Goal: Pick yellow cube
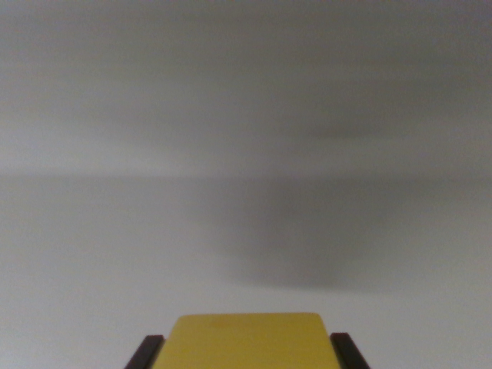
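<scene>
Cube [247, 340] sits right between my fingers at the bottom edge of the wrist view, yellow face up toward the camera, filling the gap from one dark fingertip to the other. My claw [247, 352] is clamped on it: one black finger [146, 352] presses against its side at the wrist view's left, the other [348, 352] against its side at the wrist view's right, no daylight showing at either contact. Only the tips of the fingers show; the rest is cut off by the frame. Beyond the cube, everything is a pale grey blurred surface [92, 254], with a soft dark shadow [288, 254] smeared across it just above the cube. I cannot tell whether the cube touches that surface.
</scene>
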{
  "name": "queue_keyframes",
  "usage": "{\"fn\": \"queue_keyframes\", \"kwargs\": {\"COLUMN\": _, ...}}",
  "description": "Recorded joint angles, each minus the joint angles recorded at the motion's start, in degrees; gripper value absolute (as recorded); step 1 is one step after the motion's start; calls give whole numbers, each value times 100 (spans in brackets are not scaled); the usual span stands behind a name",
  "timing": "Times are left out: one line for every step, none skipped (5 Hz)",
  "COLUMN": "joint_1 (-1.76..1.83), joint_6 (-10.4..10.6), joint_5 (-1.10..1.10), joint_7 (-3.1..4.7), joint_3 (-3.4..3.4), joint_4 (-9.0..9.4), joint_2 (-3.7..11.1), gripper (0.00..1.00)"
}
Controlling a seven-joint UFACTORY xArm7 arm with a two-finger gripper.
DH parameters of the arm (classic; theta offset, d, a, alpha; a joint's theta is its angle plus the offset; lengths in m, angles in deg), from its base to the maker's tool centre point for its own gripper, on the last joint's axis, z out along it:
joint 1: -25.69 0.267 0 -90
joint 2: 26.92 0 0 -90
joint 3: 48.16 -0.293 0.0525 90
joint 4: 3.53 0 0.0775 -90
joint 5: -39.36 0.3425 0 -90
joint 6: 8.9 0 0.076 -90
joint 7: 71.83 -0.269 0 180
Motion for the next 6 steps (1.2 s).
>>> {"fn": "queue_keyframes", "kwargs": {"joint_1": 0, "joint_6": 0, "joint_5": 0, "joint_7": 0, "joint_3": 0, "joint_4": 0, "joint_2": 0, "gripper": 100}}
{"fn": "queue_keyframes", "kwargs": {"joint_1": 0, "joint_6": -252, "joint_5": -7, "joint_7": -11, "joint_3": 3, "joint_4": -165, "joint_2": -88, "gripper": 100}}
{"fn": "queue_keyframes", "kwargs": {"joint_1": 0, "joint_6": -252, "joint_5": -7, "joint_7": -11, "joint_3": 3, "joint_4": -165, "joint_2": -88, "gripper": 100}}
{"fn": "queue_keyframes", "kwargs": {"joint_1": -1, "joint_6": -515, "joint_5": -15, "joint_7": -23, "joint_3": 5, "joint_4": -336, "joint_2": -179, "gripper": 100}}
{"fn": "queue_keyframes", "kwargs": {"joint_1": -1, "joint_6": -515, "joint_5": -15, "joint_7": -23, "joint_3": 5, "joint_4": -336, "joint_2": -179, "gripper": 100}}
{"fn": "queue_keyframes", "kwargs": {"joint_1": -1, "joint_6": -785, "joint_5": -22, "joint_7": -35, "joint_3": 8, "joint_4": -513, "joint_2": -273, "gripper": 100}}
